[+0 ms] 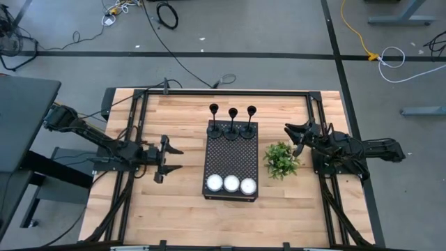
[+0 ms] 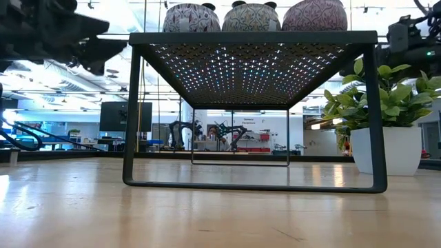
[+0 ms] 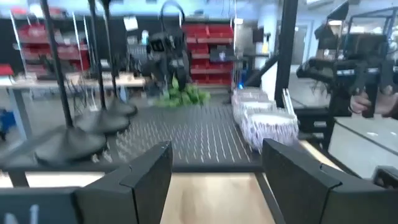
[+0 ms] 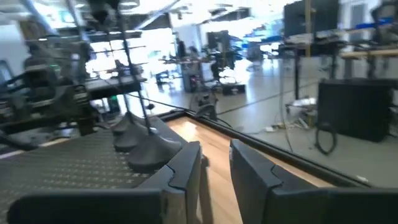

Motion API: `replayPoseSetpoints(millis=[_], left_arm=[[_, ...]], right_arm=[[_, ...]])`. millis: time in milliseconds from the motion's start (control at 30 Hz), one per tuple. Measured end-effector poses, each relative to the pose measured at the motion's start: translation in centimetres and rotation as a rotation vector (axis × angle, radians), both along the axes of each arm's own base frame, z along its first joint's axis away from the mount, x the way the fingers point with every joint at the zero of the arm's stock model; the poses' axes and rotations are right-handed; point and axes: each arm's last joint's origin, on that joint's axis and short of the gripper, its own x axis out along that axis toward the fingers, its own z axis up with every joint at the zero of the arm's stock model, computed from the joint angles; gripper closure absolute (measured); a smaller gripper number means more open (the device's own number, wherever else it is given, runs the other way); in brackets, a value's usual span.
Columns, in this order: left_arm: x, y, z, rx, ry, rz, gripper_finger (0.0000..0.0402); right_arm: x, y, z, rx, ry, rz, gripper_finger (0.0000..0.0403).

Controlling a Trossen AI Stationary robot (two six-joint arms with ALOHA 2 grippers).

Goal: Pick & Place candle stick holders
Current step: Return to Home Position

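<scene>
**benchrat:** ok so where are the candle stick holders (image 1: 232, 131) sitting right now?

**loose_servo:** All three are standing upright in a row, side by side, on top of the black perforated shelf (image 1: 231, 157). They're lining one end of it. At the opposite end, three white candles (image 1: 231, 184) are sitting in their own row, and the low view is looking at the shelf from that end. The shelf itself is resting in the middle of the wooden surface (image 1: 174, 209).

**benchrat:** and the arms? anything grabbing anything?

**loose_servo:** Nope, nothing is being gripped. The left hand (image 1: 179, 159) is hanging over the surface just off the shelf's left side, pointing at it but not touching. Its fingers are spread wide and holding nothing. Its wrist view is looking straight across the shelf top, with the holders' round bases on one side and the candles on the other.

**benchrat:** right one?

**loose_servo:** The right hand (image 1: 293, 138) is hovering near the shelf's right side, just beside the little green plant (image 1: 281, 160). From its wrist view the fingers are showing only a narrow gap, and nothing is sitting between them, so it's released too. Neither hand is touching a holder.
</scene>
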Motion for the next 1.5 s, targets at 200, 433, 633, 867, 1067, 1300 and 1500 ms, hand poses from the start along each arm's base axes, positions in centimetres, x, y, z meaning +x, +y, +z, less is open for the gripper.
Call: replayPoseSetpoints(millis=[200, 433, 633, 867, 1067, 1300, 1500], left_arm=[[0.0, 0.1, -0.2, -0.182, 0.021, 0.000, 0.0154], [0.0, 0.0, -0.2, -0.238, 0.022, -0.006, 0.0154], [-0.2, 0.2, 0.1, -0.249, -0.002, -0.011, 0.0154], [-1.5, 0.6, 1.4, -0.384, -0.073, -0.078, 0.0154], [-3.2, 1.2, 3.2, -0.602, -0.224, -0.194, 0.0154], [-4.8, 2.3, 4.6, -0.522, -0.396, -0.181, 0.0154], [-4.8, 2.2, 3.1, -0.218, -0.256, -0.228, 0.0154]], right_arm=[[0.0, -0.1, -0.1, 0.051, -0.015, -0.029, 0.0317], [0.0, -0.1, -0.1, 0.050, -0.015, -0.027, 0.0317], [0.1, -0.1, -0.1, 0.050, -0.014, -0.024, 0.0317], [0.1, -0.1, -0.1, 0.049, -0.015, -0.024, 0.0317], [0.1, -0.1, -0.1, 0.049, -0.014, -0.025, 0.0317], [0.1, -0.1, -0.1, 0.049, -0.014, -0.025, 0.0317], [0.1, -0.1, -0.1, 0.049, -0.014, -0.025, 0.0317]])
